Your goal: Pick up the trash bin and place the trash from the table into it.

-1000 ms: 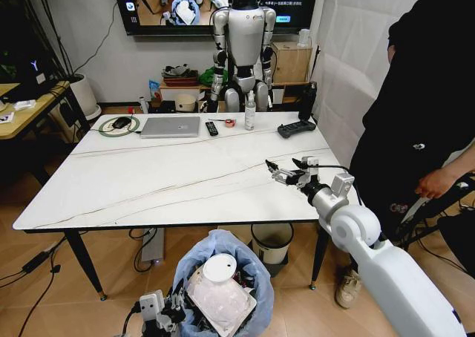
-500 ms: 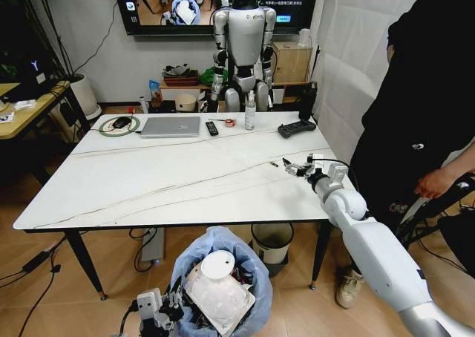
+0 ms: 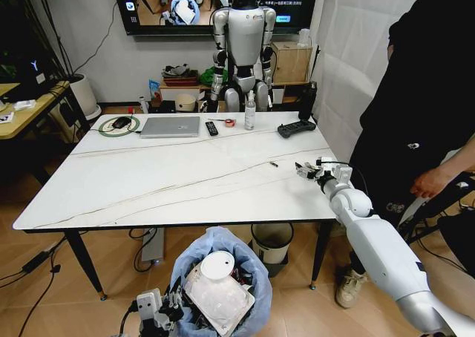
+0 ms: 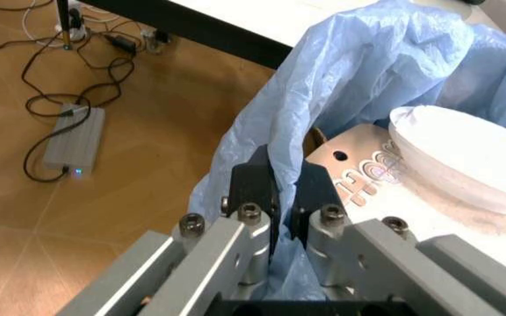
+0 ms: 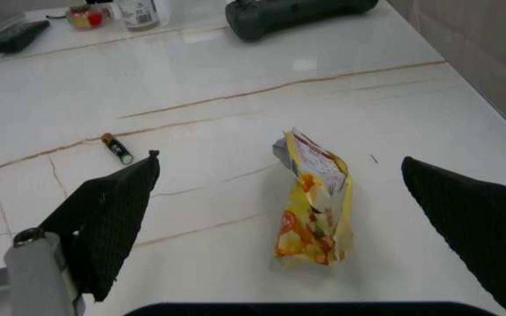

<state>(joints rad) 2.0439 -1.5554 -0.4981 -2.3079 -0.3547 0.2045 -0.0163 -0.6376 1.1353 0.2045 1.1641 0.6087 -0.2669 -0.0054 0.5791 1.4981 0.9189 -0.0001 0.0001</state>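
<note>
The trash bin (image 3: pixel 220 279), lined with a light-blue bag (image 4: pixel 358 72), hangs low in front of the table's (image 3: pixel 163 181) near edge. My left gripper (image 3: pixel 159 308) (image 4: pixel 281 189) is shut on the bag's rim. Inside lie a white round plate (image 3: pixel 219 266) (image 4: pixel 464 155) and a flat white packet (image 3: pixel 221 300). Over the table's right edge, my right gripper (image 3: pixel 312 168) (image 5: pixel 279 163) is open. A yellow and red wrapper (image 5: pixel 313 204) lies on the tabletop between its fingers. A small battery (image 5: pixel 116 149) (image 3: pixel 274 163) lies just left of that gripper.
At the table's far edge are a silver laptop (image 3: pixel 171 126), a black remote (image 3: pixel 211 128), a bottle (image 3: pixel 250 112) and a dark controller (image 3: pixel 297 129). A cream bin (image 3: pixel 272 242) stands under the table. A person (image 3: pixel 419 107) stands close at the right.
My right gripper has drawn back toward the table's right edge, uncovering the small battery. The bin in my left gripper has barely shifted.
</note>
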